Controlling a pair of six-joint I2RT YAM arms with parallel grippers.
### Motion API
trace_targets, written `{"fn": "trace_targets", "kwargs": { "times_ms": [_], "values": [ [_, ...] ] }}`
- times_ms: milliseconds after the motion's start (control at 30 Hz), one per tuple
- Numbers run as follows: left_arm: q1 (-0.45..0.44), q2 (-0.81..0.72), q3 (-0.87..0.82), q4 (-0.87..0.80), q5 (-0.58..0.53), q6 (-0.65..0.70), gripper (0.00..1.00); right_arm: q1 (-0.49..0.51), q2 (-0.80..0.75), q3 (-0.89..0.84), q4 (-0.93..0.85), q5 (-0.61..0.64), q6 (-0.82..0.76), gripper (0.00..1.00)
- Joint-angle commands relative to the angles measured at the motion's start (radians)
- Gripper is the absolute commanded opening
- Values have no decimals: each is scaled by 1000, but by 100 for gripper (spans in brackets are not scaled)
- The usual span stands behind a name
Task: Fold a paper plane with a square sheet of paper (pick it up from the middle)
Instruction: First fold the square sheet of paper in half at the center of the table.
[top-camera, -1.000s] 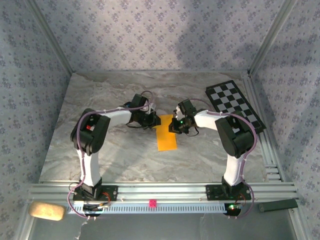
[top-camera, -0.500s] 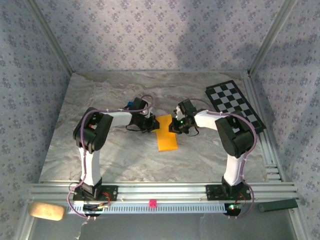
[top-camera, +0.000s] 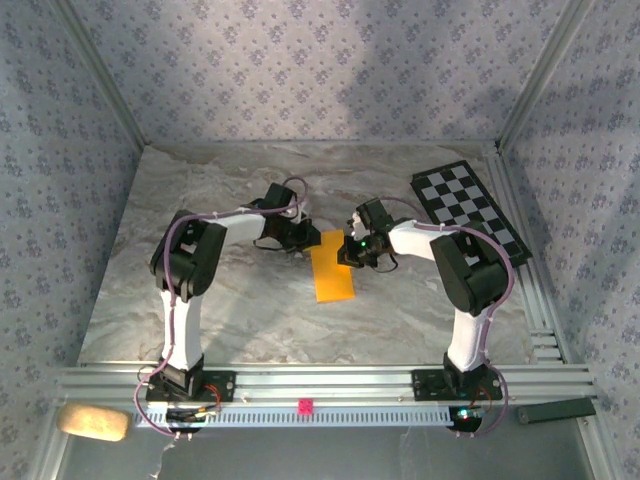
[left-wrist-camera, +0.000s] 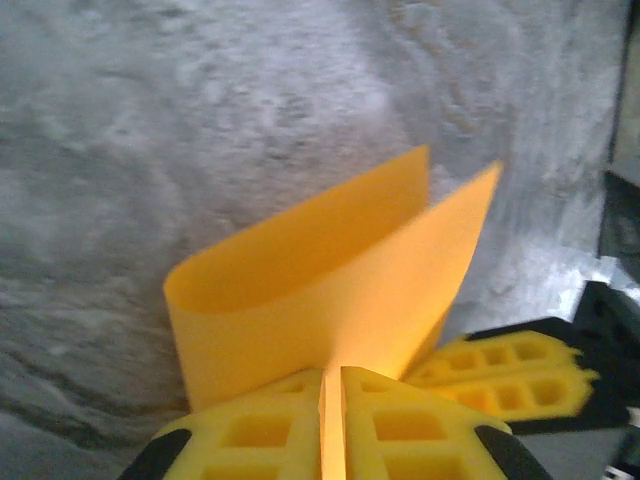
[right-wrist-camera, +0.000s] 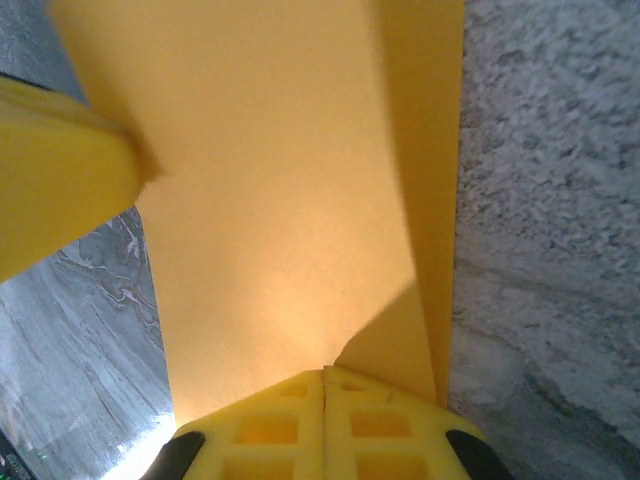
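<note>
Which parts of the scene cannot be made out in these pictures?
Top view: the far end of the orange sheet of paper lies under the left gripper and right gripper.
Left wrist view: the pinched edge is hidden between the fingers, cut by the bottom edge.
Right wrist view: the sheet runs past the top edge and hides the table beneath.

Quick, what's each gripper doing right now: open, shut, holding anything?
Left gripper: nearly shut, pinching an edge of the folded-over orange-yellow paper sheet.
Right gripper: shut, pressing down on the same sheet.
</note>
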Motion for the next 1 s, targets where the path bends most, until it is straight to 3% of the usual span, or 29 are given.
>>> {"fn": "trace_targets", "kwargs": {
  "times_ms": [0,533,967],
  "values": [
    [16,53,-3,-24,-4,25,12,1,80,-55,-193,121,-17,0],
    [44,79,80,-46,-177,-87,8,1,66,-77,-186,119,-15,0],
    [58,140,187,-113,-229,-120,8,0,66,-87,-178,112,-18,0]
  ]
}}
